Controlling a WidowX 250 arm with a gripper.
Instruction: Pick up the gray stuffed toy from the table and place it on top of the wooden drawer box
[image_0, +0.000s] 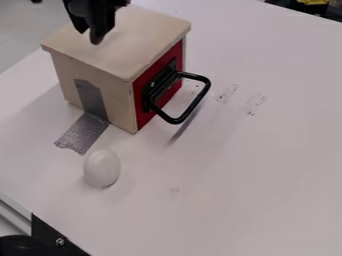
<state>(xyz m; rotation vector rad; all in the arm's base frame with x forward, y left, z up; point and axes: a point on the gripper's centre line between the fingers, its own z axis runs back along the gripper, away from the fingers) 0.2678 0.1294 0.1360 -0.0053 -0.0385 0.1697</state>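
The black gripper (91, 25) hangs at the upper left, over the top of a light wooden box (127, 47). Whether it touches the box top cannot be told. The box has a red front (141, 88) facing right, and a black looped handle (199, 99) sticks out from it. Grey tape (85, 134) runs from the box's left side down onto the white table (247, 185). A white egg-shaped object (102, 168) lies on the table below the tape, apart from the box.
Faint tape marks (255, 103) are on the table right of the handle. A black bracket with a screw (59, 242) sits at the lower left table edge, beside a dark rounded object (23, 246). Dark and yellow items (312, 2) stand beyond the table at the upper right.
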